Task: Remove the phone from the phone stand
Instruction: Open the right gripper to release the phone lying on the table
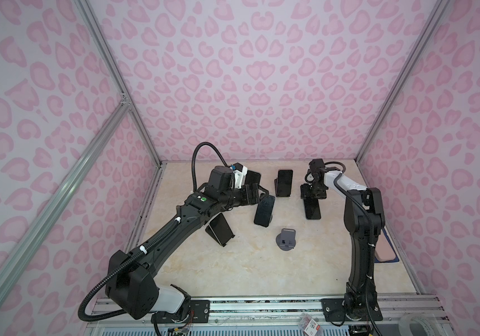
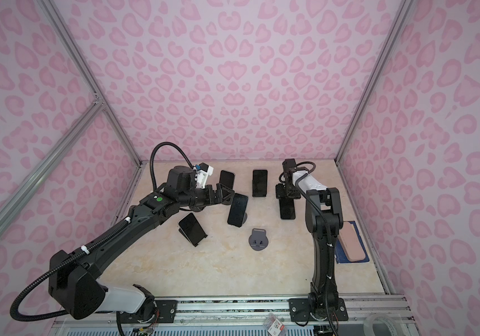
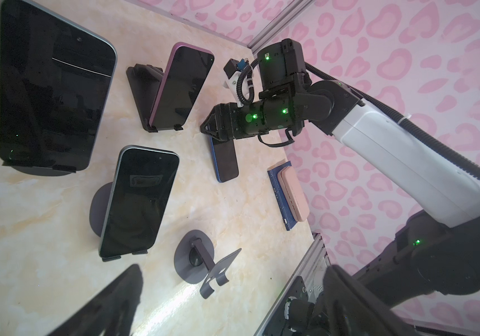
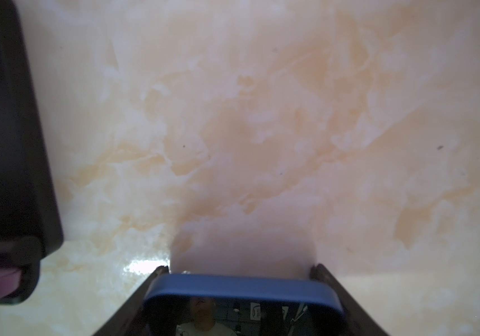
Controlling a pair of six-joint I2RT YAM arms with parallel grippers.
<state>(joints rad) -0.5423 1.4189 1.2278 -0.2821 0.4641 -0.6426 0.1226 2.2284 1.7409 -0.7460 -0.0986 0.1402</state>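
My right gripper is shut on the far end of a blue-edged phone. The phone lies low over the table at the back right; whether it touches the table I cannot tell. An empty grey phone stand sits mid-table in front of it. My left gripper is open and holds nothing. It hovers by the top of a dark phone that leans on a round-based stand.
Three more phones lean on stands: one front left, one at the back middle, one behind my left wrist. A pink case lies on a blue book by the right wall.
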